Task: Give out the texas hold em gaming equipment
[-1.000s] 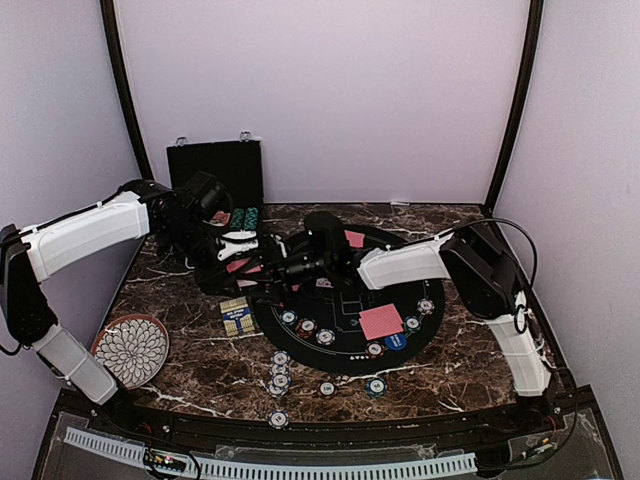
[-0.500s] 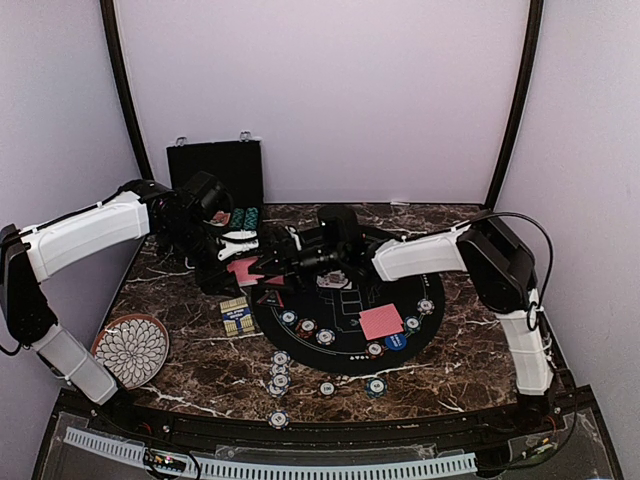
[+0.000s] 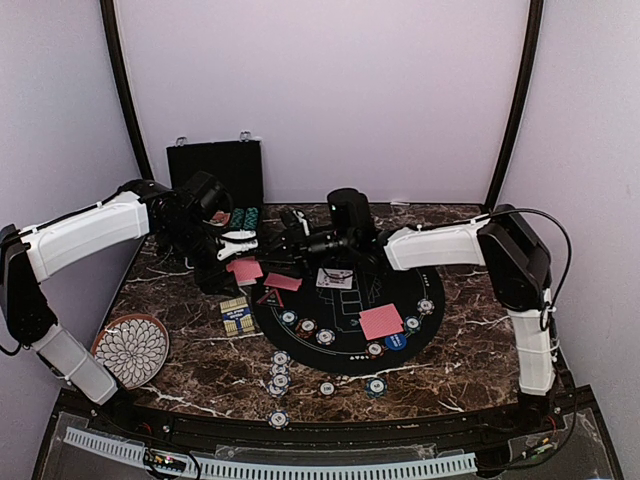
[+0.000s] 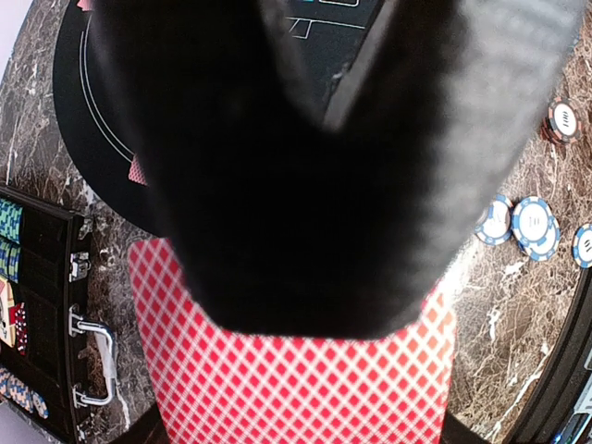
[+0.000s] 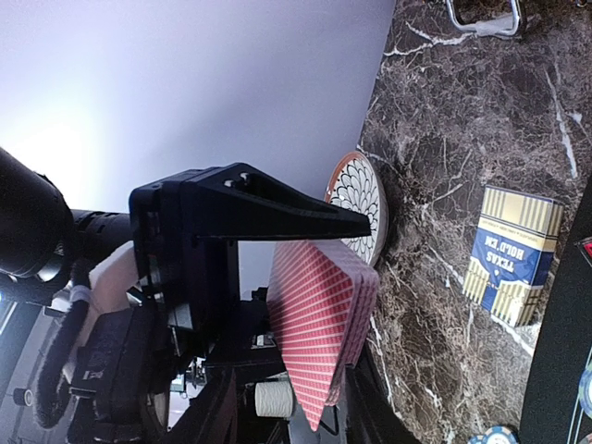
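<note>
Two arms reach toward the table's far left, wrists near each other. Clamped on a stack of red-backed cards (image 5: 319, 324), the left gripper (image 3: 238, 262) holds it above the marble beside the black mat (image 3: 330, 345). The right gripper (image 3: 290, 232) is parted and holds nothing. Behind them, the open black case (image 3: 215, 170) holds rows of chips (image 3: 244, 217). More poker chips (image 3: 279, 371) lie near the mat's front edge.
</note>
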`<move>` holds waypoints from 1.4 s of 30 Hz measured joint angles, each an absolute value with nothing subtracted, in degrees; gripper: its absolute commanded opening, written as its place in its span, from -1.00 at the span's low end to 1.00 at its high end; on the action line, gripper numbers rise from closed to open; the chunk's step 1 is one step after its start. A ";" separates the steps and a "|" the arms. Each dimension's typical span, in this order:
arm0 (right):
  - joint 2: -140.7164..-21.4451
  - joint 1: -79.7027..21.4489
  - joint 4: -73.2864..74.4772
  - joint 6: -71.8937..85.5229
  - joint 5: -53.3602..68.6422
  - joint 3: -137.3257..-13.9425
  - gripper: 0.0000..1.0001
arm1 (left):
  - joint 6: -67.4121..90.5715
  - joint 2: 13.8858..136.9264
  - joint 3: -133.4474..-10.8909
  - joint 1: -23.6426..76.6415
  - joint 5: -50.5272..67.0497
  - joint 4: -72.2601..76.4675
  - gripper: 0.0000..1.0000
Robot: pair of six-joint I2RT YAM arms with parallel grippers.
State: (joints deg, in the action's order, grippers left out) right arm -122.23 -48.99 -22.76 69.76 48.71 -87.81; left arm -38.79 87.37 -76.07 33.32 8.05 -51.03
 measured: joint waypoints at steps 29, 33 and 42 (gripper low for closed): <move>-124.42 -49.67 -26.52 73.84 51.81 -86.54 -0.57 | -38.81 87.37 -76.01 33.32 7.90 -51.05 -1.00; -124.84 -49.67 -27.05 74.50 51.96 -86.54 -0.71 | -38.81 87.37 -75.99 33.32 7.88 -51.05 -1.00; -124.84 -49.43 -31.07 77.03 52.51 -85.23 -1.00 | -38.81 87.37 -75.99 33.32 7.84 -51.05 -1.00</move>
State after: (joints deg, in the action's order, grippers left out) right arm -124.84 -49.43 -31.07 77.03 52.51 -85.23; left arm -38.81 87.37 -75.99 33.32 7.84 -51.05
